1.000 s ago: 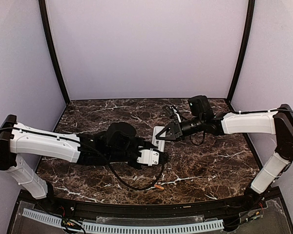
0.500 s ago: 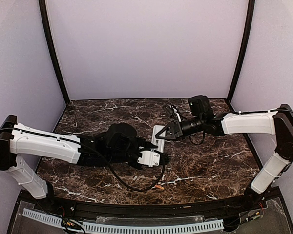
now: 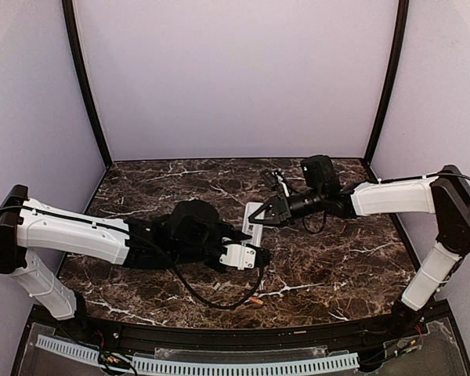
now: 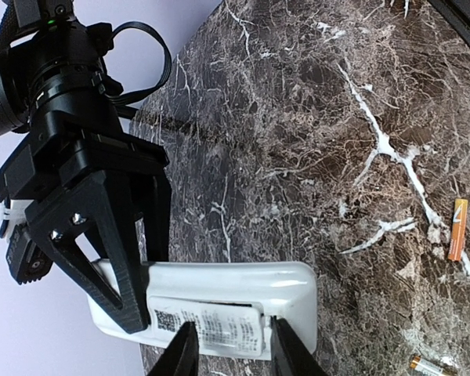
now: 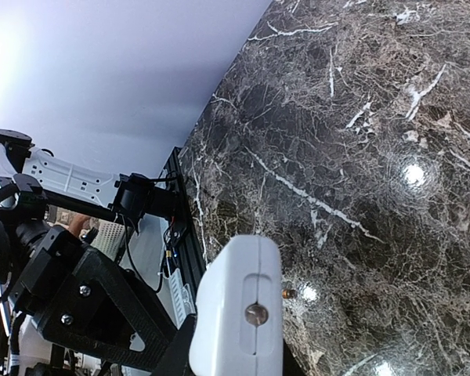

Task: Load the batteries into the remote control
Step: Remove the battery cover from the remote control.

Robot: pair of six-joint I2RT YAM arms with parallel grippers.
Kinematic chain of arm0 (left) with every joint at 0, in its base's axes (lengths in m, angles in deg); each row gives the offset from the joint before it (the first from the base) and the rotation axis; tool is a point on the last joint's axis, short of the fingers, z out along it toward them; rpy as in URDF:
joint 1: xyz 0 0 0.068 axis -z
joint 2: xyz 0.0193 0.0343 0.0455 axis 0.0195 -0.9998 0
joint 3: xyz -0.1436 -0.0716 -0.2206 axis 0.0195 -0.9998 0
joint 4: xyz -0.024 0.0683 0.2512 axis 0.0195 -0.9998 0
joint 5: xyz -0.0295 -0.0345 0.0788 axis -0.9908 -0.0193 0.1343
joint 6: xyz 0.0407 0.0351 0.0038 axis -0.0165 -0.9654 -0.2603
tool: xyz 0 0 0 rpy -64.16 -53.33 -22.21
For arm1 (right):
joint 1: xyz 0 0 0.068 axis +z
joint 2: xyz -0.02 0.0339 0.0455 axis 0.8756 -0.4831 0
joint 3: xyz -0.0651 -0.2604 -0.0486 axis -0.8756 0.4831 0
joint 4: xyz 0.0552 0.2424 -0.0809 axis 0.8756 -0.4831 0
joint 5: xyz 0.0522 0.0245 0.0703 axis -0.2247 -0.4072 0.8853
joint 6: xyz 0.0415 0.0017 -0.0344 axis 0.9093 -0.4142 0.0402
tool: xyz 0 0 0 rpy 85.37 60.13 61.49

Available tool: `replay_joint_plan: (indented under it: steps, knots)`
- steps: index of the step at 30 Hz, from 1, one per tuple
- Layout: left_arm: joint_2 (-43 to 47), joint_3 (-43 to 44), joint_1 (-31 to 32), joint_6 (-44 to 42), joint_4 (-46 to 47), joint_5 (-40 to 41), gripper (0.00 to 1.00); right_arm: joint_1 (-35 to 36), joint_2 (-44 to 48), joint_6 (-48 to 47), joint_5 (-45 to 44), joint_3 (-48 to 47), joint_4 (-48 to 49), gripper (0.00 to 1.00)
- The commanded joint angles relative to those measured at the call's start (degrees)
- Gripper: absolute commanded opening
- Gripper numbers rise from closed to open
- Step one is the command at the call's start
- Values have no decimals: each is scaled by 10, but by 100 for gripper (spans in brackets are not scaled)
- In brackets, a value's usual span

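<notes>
The white remote control (image 3: 253, 213) is held on edge above the table, its labelled back cover (image 4: 219, 323) facing the left wrist camera. My right gripper (image 3: 263, 221) is shut on one end of it, and the black fingers (image 4: 113, 251) show in the left wrist view. The remote's other end (image 5: 243, 301) fills the bottom of the right wrist view. My left gripper (image 4: 233, 354) is open, its fingertips either side of the cover's right part. One orange battery (image 4: 457, 229) lies on the marble, and also shows from above (image 3: 255, 299). A second battery (image 4: 431, 365) lies nearer.
The dark marble table (image 3: 329, 258) is walled by lilac panels with black corner posts. A black rail (image 3: 219, 337) runs along the near edge. The left arm's black cable (image 3: 211, 298) loops over the table near the battery.
Both grippers have shifted only slightly. The right gripper still holds the remote, and the left gripper stays at its back cover.
</notes>
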Motion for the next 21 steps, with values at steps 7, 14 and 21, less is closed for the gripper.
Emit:
replay_joint_plan:
  steps: [7,14,21]
  knots:
    - [32,-9,-5,-4,44,17,31,-13,-19,3,22,-5,-6,0]
    - [4,-20,-24,11,54,1,31,-41,-19,17,30,-7,8,0]
    - [-24,-15,-34,16,69,-12,31,-50,-26,68,55,10,70,0]
